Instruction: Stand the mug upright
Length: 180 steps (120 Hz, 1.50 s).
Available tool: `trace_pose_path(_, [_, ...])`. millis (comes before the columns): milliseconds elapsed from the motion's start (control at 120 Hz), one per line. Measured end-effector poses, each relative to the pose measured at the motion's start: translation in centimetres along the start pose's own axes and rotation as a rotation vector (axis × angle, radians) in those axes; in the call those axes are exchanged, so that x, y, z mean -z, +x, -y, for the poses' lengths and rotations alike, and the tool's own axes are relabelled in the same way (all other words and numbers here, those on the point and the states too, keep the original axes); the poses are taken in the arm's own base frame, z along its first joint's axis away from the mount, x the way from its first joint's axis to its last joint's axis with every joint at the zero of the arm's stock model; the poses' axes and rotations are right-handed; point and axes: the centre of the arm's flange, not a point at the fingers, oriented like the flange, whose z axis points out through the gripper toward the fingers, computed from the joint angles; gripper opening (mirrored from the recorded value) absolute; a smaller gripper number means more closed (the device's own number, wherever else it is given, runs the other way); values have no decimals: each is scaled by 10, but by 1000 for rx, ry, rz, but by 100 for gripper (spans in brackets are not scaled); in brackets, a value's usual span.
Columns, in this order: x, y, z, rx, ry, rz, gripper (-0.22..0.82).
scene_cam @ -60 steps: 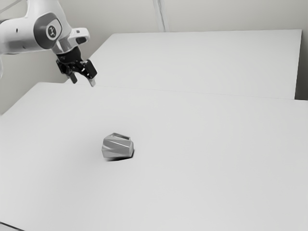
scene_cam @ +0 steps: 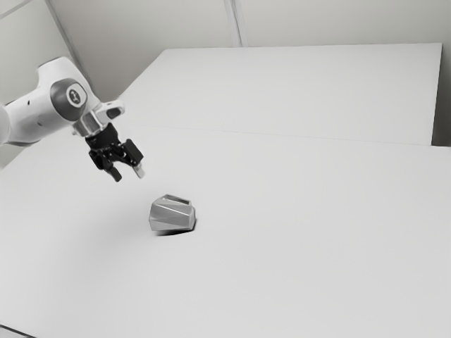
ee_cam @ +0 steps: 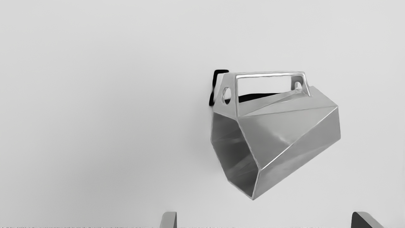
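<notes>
In the exterior view my gripper (scene_cam: 128, 173) hangs above the table, up and to the left of the grey faceted mug (scene_cam: 172, 214). The mug lies on its side on the table. Seen from the wrist, the mug (ee_cam: 284, 136) has its open mouth turned to one side and its angular handle along the flank farther from my fingertips. The gripper (ee_cam: 264, 220) is open, its two fingers wide apart with nothing between them.
The white table (scene_cam: 296, 246) carries the mug. Behind it, toward the top of the exterior view, is another white surface (scene_cam: 296, 91), with a pale wall beyond.
My arm and gripper have moved down toward the table and closer to the mug. The mug has stayed where it was, on its side.
</notes>
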Motion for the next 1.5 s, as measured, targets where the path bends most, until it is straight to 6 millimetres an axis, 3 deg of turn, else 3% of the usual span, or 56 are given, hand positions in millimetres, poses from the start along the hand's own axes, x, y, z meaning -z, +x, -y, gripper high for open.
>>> trace_pose_path(167, [-30,-12,7,8,-78,24,60])
trace_pose_path(392, [-64,-12,21,56,-220,7,60])
trace_pose_path(700, [-95,-2,24,95,-382,-53,60])
trace_pose_path(925, [-120,-17,30,144,-472,-64,60])
trace_pose_path(1500, [-142,-22,37,251,-605,-123,60])
